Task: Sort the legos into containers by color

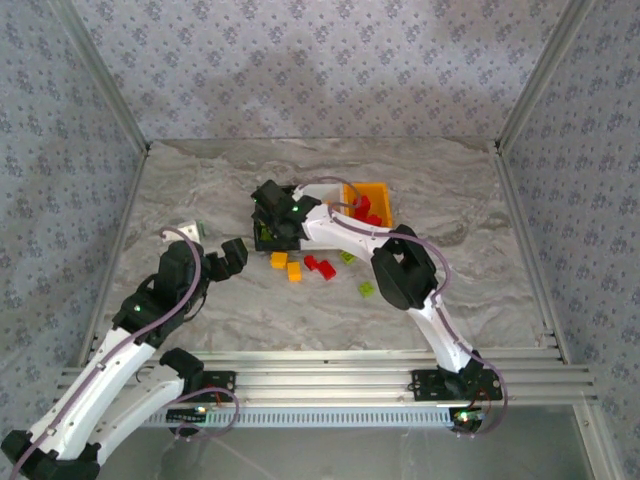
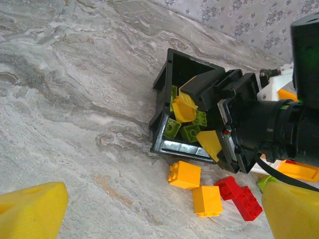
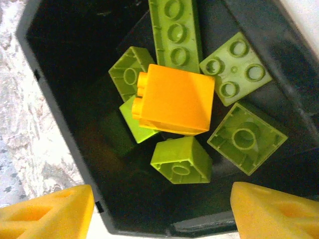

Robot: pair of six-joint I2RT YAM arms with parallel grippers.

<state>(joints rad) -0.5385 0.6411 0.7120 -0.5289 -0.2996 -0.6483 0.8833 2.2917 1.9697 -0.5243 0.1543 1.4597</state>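
Hanging over the black bin, the right tool has its pads spread wide and grips nothing. In the right wrist view that bin holds several lime green bricks, some studs-up and some turned hollow side up. One orange brick lies on its side on top of them, clear of both of the tool's yellow pads. Just beside the black bin stands the white bin, largely hidden by the right arm, so what is in it cannot be told. Next to that, the orange bin holds red bricks. On the desk in front of the bins lie two loose orange bricks with a pair of loose red bricks just beside them. In the top view two loose green bricks lie further to the right. The left tool hovers to the left of these loose pieces, its pads wide apart and empty.
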